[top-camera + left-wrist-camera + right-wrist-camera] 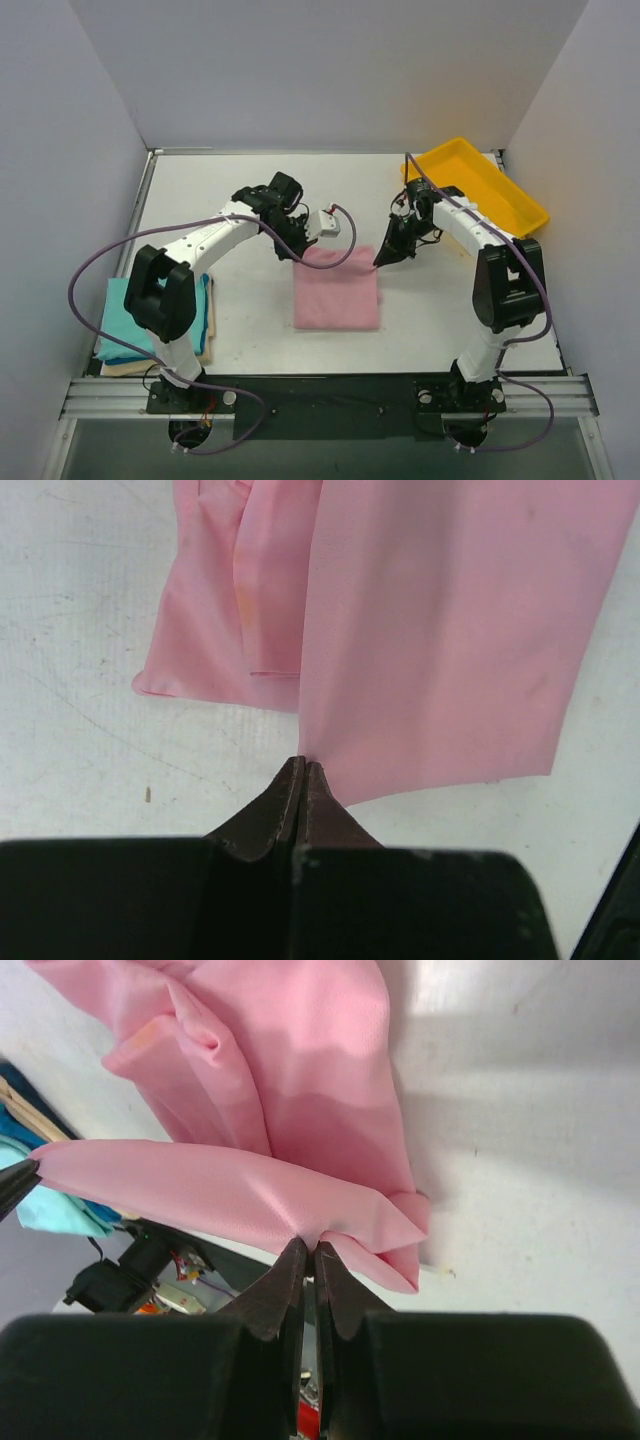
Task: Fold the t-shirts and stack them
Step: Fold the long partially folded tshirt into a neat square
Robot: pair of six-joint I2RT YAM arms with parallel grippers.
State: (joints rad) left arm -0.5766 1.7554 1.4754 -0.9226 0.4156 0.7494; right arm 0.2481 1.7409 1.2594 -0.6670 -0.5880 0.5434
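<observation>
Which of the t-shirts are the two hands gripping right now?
The pink t-shirt mid-table: the left hand and right hand each pinch a far corner. The teal t-shirt and cream t-shirt lie stacked at the left, untouched.

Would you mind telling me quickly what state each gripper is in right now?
The left gripper is shut on an edge of the pink t-shirt.
The right gripper is shut on the same shirt's edge.

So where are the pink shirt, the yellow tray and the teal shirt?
pink shirt (337,292), top view, flat middle.
yellow tray (490,185), top view, bare floor.
teal shirt (122,322), top view, left side.
</observation>
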